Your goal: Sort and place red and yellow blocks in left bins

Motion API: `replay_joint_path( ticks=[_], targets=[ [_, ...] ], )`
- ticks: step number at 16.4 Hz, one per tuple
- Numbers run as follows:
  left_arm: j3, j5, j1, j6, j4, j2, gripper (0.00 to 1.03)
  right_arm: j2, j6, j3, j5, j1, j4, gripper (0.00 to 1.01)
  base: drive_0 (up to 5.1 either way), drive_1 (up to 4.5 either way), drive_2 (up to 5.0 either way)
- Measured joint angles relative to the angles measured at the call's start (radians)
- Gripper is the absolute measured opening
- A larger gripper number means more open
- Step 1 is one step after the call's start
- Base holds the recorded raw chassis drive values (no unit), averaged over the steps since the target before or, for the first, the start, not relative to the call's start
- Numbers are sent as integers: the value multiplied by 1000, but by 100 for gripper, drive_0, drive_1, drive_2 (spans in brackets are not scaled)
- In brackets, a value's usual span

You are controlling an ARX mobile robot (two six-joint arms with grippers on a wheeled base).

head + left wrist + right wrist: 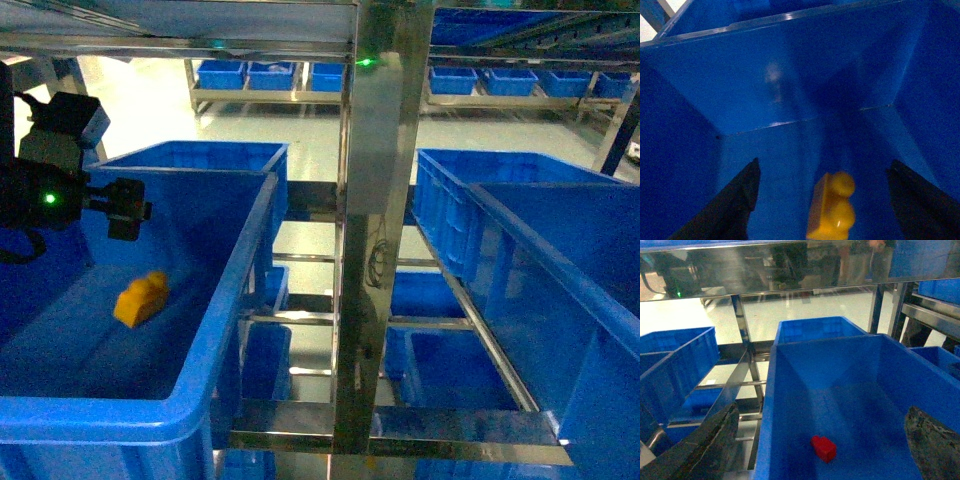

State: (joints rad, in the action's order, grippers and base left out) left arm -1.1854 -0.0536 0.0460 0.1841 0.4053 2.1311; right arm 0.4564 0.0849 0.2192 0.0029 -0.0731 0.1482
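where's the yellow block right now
The yellow block lies on the floor of the near left blue bin in the head view, below the open left gripper; the left wrist view shows it between the fingers, untouched.

1. Toy blocks: 2 in all. 1 yellow block [141, 298] lies in the near left bin [235, 280], and 1 red block [824, 448] lies in the bin [771, 405] that the right wrist view shows.
2. Large blue bins at the front of the head view: 4, with 2 on the left and 2 on the right.
3. Smaller blue bins on the far shelves: at least 7.
4. Robot arms visible in the head view: 1.
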Motion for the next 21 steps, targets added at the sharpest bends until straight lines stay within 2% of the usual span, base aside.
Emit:
replay_joint_path(
  ticks=[1, 2, 3, 4, 5, 6, 7, 8, 10, 11, 17, 21],
  targets=[
    [16, -21, 15, 2, 4, -6, 100, 0, 0, 0, 0, 0, 0, 98, 0, 0, 0],
    [89, -91, 48, 0, -30, -78, 98, 0, 0, 0, 0, 0, 0, 98, 0, 0, 0],
    [224, -180, 92, 11, -14, -238, 98, 0, 0, 0, 0, 0, 0, 98, 0, 0, 0],
    [330, -265, 145, 12, -79, -371, 98, 0, 0, 0, 0, 0, 0, 98, 0, 0, 0],
    [392, -332, 210, 62, -105, -537, 98, 0, 0, 0, 0, 0, 0, 98, 0, 0, 0],
    [497, -337, 206, 60, -137, -685, 98, 0, 0, 0, 0, 0, 0, 98, 0, 0, 0],
    [495, -401, 190, 71, -158, -888, 98, 0, 0, 0, -2, 1, 0, 98, 0, 0, 0],
    [483, -408, 180, 66, -216, -948, 98, 0, 0, 0, -1, 0, 1, 98, 0, 0, 0],
    [500, -423, 162, 124, -246, -966, 98, 0, 0, 0, 0, 0, -2, 98, 0, 0, 0],
    [507, -438, 153, 135, -264, -974, 98, 0, 0, 0, -1, 0, 2, 98, 0, 0, 0],
    [509, -457, 151, 121, -283, -1024, 98, 1, 0, 0, -1, 0, -1, 98, 0, 0, 0],
    [507, -452, 138, 95, -308, -1077, 98, 0, 0, 0, -1, 0, 0, 98, 0, 0, 0]
  ],
)
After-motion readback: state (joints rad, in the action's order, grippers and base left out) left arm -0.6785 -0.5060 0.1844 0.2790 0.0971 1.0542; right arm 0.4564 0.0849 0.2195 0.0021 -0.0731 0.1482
